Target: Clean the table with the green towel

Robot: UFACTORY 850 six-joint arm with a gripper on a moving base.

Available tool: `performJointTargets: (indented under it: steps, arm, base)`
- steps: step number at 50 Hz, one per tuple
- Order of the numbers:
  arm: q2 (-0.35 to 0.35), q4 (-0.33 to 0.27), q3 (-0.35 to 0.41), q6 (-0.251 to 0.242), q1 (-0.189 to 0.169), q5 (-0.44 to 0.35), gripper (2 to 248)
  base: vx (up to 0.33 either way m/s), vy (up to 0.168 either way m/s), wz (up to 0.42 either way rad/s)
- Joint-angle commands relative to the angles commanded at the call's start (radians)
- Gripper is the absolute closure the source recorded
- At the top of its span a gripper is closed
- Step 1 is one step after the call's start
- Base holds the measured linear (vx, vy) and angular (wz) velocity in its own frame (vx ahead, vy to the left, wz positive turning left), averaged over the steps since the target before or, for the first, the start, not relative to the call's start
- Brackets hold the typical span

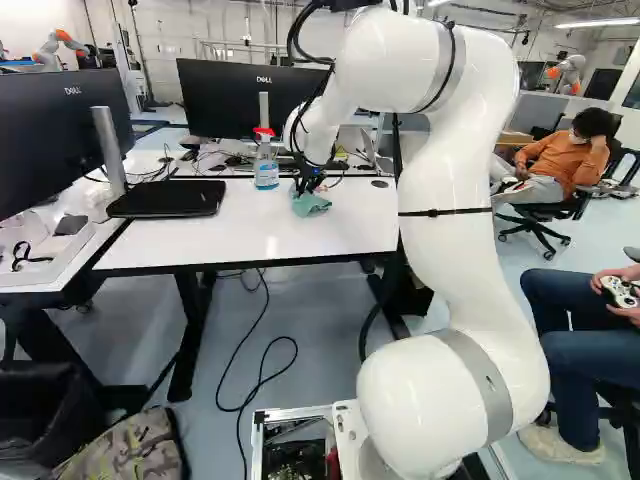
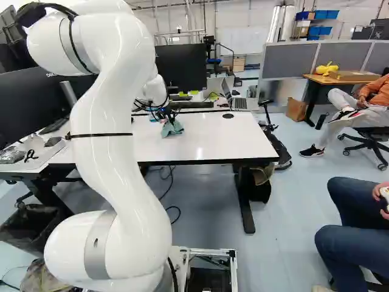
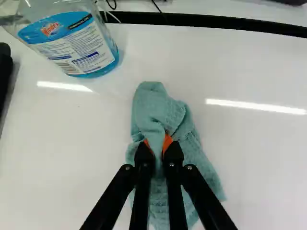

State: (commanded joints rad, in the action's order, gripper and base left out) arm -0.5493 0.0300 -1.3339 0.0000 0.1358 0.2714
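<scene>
Towel point(image 3: 156, 108) clamped in the pincer point(image 3: 159, 146), presumably so its loose folds can wipe the table point(image 3: 261, 158) beneath, bottle point(image 3: 79, 45) standing ahead and to one side.

A ceiling lamp point(image 1: 598, 23) shines bright, and glare point(image 3: 256, 106) (two narrow streaks) crosses the white table point(image 3: 259, 163)

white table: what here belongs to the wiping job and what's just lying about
For the job:
- green towel, pinched in the gripper
- white table, the surface to clean

Just lying about:
- bottle of blue liquid, maybe a cleaner, but not gripped
- floor cable
- open laptop
- camouflage bag
</scene>
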Motion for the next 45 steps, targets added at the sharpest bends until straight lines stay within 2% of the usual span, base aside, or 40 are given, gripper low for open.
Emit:
performJointTargets:
  steps: [10, 21, 45]
  arm:
    - [-0.001, 0.0, -0.001, 0.0, -0.027, 0.0, 213]
    - [-0.034, 0.0, -0.047, 0.0, -0.045, 0.0, 213]
    - [-0.125, 0.0, -0.176, 0.0, -0.038, 0.0, 213]
  base:
    - [0.0, 0.0, 0.0]
    - [0.0, 0.0, 0.0]
    - [0.0, 0.0, 0.0]
